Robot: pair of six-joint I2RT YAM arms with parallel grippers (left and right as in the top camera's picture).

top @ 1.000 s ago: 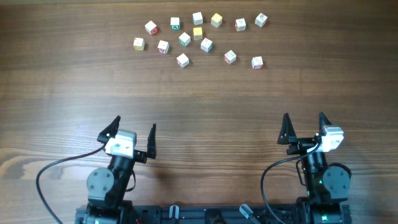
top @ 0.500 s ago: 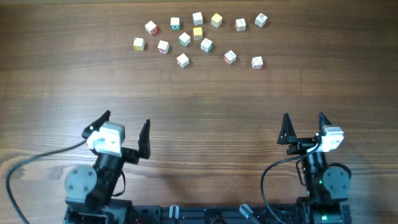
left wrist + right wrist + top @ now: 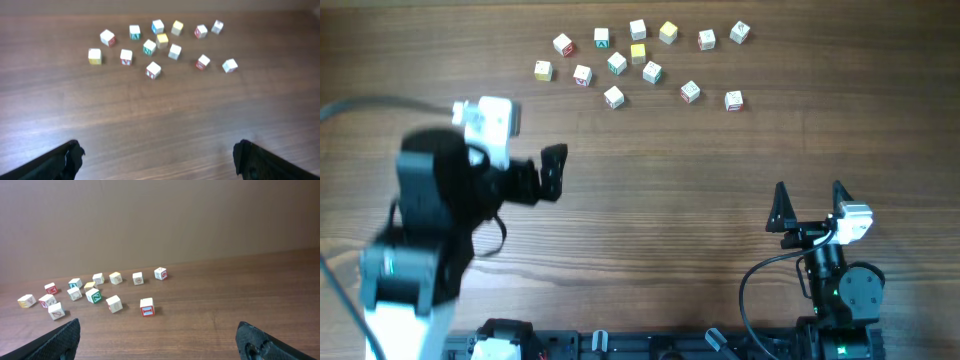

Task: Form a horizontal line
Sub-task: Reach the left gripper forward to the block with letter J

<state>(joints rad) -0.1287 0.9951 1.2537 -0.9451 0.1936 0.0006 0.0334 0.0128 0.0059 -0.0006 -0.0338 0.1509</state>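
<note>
Item: cubes [image 3: 652, 72] — scattered, no line yet; a loose band running left–right, ahead of my left tool [image 3: 157, 159], spread wide, empty. I log my right tool [image 3: 808, 195] likewise spread, empty — farther back.

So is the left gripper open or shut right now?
Open. In the left wrist view the left gripper has its two fingers far apart at the frame's sides, with only bare table between them.
</note>
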